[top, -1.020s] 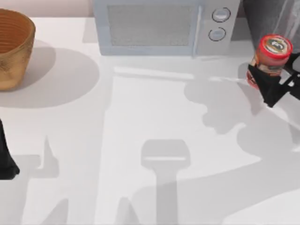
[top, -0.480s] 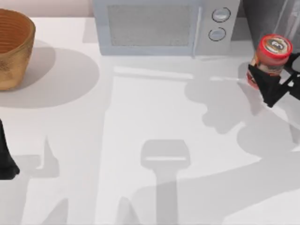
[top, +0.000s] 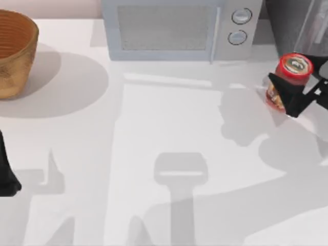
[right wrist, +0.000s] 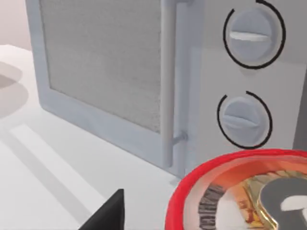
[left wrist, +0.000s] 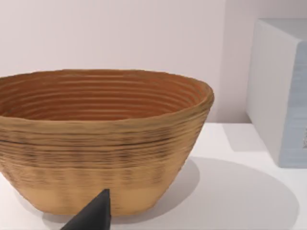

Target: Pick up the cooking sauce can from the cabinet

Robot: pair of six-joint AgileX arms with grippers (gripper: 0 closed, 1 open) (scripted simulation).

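- Red-topped and small, the cooking sauce can [top: 288, 81] sits clamped in my right gripper [top: 291, 95] at the right side of the table, in front of the dark speckled cabinet [top: 287, 20] and just right of the microwave [top: 174, 28].
- My right gripper's dark fingers [top: 279, 84] close around the can's printed side below the lid, so the can lies directly within the grip rather than off to any side of it.
- The can's long axis is close to upright, leaning slightly: from above, its lid shows offset toward the cabinet from its base.
- In the right wrist view the can's rim [right wrist: 240, 191] sits right by the camera, with the microwave's two knobs [right wrist: 244, 120] beyond it.
- I judge the can is already clear of the cabinet; what matters next is keeping that axis upright while I carry it off from the microwave's corner.
- My left gripper [top: 7, 174] is parked at the table's left edge, near the woven basket [top: 15, 51], well apart from the can. I cannot tell how its fingers stand.
- The right arm is plainly the nearer one, and it has the hold.
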